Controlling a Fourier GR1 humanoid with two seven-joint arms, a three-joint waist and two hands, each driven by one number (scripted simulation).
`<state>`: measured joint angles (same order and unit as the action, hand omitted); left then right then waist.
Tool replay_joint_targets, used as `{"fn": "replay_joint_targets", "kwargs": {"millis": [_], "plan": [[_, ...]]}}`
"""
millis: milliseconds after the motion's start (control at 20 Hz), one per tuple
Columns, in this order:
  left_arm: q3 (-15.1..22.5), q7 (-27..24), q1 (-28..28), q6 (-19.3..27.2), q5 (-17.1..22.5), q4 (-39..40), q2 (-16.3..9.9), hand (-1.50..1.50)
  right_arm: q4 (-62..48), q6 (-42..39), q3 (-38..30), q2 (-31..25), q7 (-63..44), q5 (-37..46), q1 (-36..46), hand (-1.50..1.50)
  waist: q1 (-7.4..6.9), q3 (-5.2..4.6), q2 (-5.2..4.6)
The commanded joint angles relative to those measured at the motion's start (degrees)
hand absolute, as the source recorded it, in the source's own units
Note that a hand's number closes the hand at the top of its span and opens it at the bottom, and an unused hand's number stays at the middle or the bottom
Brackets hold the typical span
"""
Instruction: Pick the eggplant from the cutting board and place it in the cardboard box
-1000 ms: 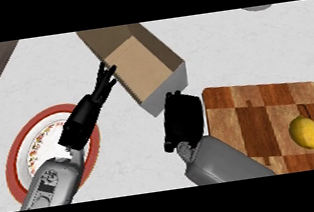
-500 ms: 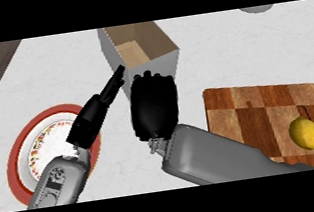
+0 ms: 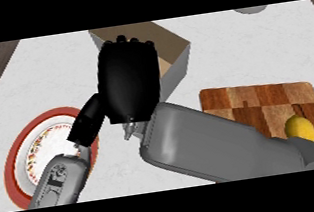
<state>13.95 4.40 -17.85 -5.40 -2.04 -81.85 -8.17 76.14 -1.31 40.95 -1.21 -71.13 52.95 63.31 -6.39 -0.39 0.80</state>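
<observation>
We take the open brown cardboard box (image 3: pixel 171 55) as our landmark. Our right hand (image 3: pixel 128 81) hangs directly over its near-left part, back of the hand toward us, fingers pointing down and away into the opening. We cannot tell whether those fingers are curled round anything, because the hand's own bulk hides its palm side. The eggplant shows nowhere in the head view: it is not on the brown checkered wooden cutting board (image 3: pixel 249 102), which lies to the near right of the box and carries only 1 yellow lemon-like fruit (image 3: pixel 301 128). Our guess is that the eggplant is hidden under the right hand or already inside the box.

Our left hand (image 3: pixel 87 120) sits to the near left of the box, beside the right wrist, over the edge of the round red-rimmed patterned plate (image 3: pixel 18 160); its fingers are hidden too.

We judge the risks as these: if the eggplant is let go while the hand is still over the box's near wall, it could catch the rim and roll out onto the white counter (image 3: pixel 256 48). The right forearm, crowded against the left hand, could also nudge the box sideways.
</observation>
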Motion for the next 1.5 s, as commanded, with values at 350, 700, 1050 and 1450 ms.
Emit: {"fn": "replay_joint_targets", "kwargs": {"millis": [350,700,1050,1450], "plan": [[-0.41,0.11,0.52,0.03,-0.25,-0.18,-0.45,0.0,-8.73,-1.22,-8.79,1.15,-14.08,2.01,12.46,1.5,1.25,-0.02,0.39],[-1.14,-0.88,0.61,0.73,-0.7,0.52,-0.44,0.0,-14.94,2.5,-11.64,1.16,-14.08,1.06,16.05,1.5,1.17,0.04,-0.56],[-1.21,-0.72,1.73,0.19,-0.38,-1.41,-0.88,0.0,-21.23,7.16,-14.22,1.16,-14.08,1.74,17.32,1.5,1.54,0.14,-0.84],[-1.3,-1.7,3.19,-0.54,-0.39,-2.47,-1.46,0.0,-31.02,9.54,-13.16,1.16,-12.19,1.42,17.05,1.5,1.55,0.19,-1.31]]}}
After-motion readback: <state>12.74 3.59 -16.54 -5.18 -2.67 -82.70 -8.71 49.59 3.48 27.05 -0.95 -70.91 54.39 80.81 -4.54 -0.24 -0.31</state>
